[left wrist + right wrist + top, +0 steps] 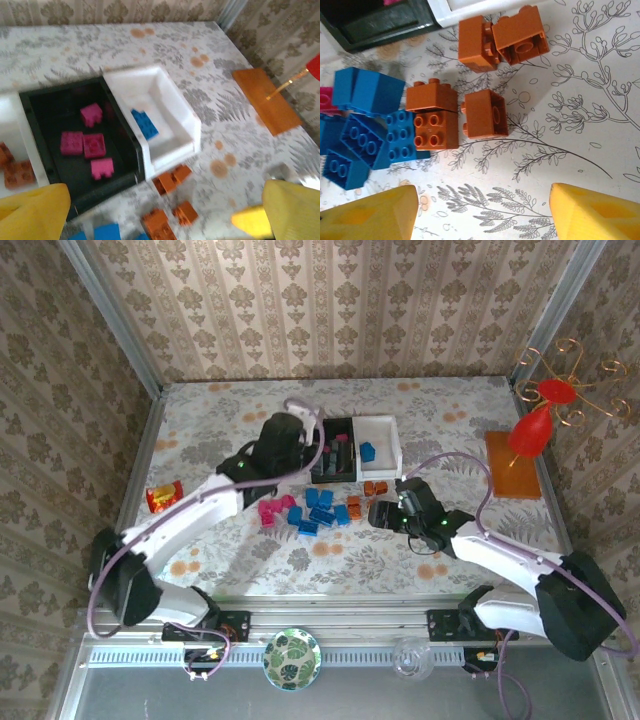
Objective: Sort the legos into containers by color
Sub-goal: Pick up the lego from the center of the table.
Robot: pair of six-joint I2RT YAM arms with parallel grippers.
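One white tray (10, 120) runs off the edge.

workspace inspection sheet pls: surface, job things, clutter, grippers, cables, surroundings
surface: floral-print table.
job's things: black tray holds four pink bricks; white tray holds one blue brick; second white tray holds orange bricks; loose pink bricks, loose blue bricks and loose orange bricks lie on the table near the trays.
clutter: snack packet at left; orange mat with a red ornament at right.
grippers: left gripper open, empty, above the trays; right gripper open, empty, over the loose orange bricks.
cables: pale cables loop along both arms.
surroundings: patterned wallpaper, metal frame posts.
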